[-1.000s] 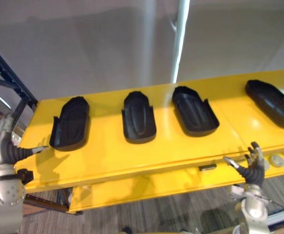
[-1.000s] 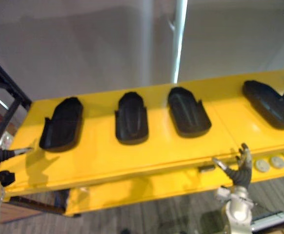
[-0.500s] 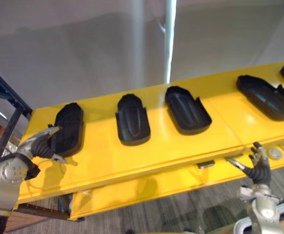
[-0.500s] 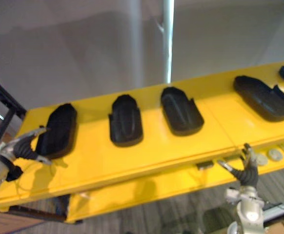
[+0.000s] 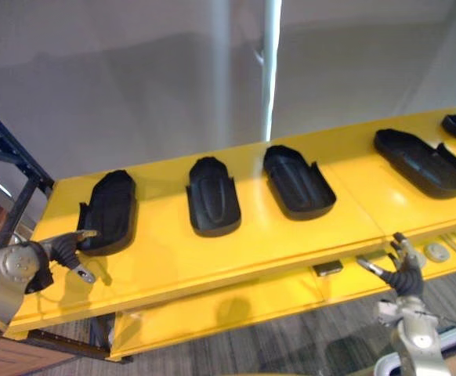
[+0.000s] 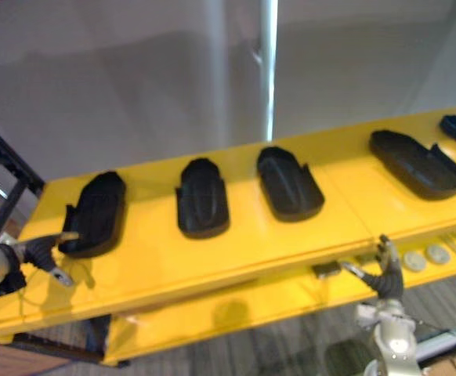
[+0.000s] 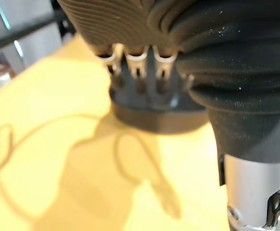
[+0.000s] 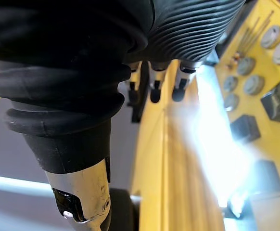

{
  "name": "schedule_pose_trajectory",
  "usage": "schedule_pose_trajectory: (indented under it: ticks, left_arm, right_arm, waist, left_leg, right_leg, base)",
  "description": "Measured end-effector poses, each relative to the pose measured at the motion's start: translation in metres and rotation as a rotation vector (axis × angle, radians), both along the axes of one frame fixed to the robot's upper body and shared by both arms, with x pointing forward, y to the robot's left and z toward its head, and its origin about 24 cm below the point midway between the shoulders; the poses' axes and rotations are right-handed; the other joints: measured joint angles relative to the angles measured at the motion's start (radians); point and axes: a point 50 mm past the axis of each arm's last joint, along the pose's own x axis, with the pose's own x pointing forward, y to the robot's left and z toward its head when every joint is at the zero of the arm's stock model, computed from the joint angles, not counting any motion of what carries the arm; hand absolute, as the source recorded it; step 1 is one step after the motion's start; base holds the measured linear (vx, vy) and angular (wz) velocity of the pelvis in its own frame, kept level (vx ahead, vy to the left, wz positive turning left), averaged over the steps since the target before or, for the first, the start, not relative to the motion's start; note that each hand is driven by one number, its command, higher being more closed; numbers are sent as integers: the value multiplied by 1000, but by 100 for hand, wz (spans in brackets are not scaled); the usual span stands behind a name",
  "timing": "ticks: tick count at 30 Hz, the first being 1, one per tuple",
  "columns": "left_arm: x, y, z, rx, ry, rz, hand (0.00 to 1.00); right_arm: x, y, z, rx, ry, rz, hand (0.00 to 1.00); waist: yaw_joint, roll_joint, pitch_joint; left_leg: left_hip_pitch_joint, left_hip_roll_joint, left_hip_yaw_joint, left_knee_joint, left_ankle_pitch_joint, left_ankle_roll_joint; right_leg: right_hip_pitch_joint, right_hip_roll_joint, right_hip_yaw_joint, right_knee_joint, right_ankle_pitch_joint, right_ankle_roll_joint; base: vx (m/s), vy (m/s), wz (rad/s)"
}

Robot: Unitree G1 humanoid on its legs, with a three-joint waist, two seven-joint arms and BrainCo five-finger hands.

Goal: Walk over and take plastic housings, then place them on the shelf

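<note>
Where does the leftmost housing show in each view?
Left eye view: leftmost housing at the left end of the table.
Right eye view: same place, at left.
Left wrist view: the dark shape just ahead of the left hand.
Shared landmark: the left hand at its near end.

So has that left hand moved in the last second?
Yes. The left hand was off to the side of the leftmost housing; now it reaches that housing's near end.
</note>
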Motion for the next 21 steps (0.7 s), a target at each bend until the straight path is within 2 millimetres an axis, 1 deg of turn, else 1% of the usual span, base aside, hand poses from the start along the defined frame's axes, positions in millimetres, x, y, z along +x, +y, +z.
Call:
schedule_pose_trajectory:
  ticks: [6, 11, 21]
  left_arm:
    - [-1, 3, -8, 7, 41, -7, 0]
    - [-1, 4, -10, 3, 57, -10, 0]
    - [-1, 0, -16, -27, 80, -20, 0]
  right_arm:
    - [2, 5, -8, 17, 30, 20, 0]
    - [6, 6, -5, 17, 17, 25, 0]
    - [6, 7, -5, 17, 15, 27, 0]
  waist:
    - [-5, -8, -5]
    - [-14, -8, -5]
    - [-17, -8, -5]
  left_leg:
    - [0, -1, 2, 0, 0, 0]
    - [1, 0, 8, 0, 0, 0]
    - [0, 0, 24, -1, 0, 0]
  right_leg:
    - [-1, -1, 3, 0, 0, -1]
    - [-1, 0, 9, 1, 0, -3]
    - [-11, -1, 26, 1, 4, -9]
  base:
    - [0, 0, 0]
    - [0, 0, -1]
    - [-3, 7, -5]
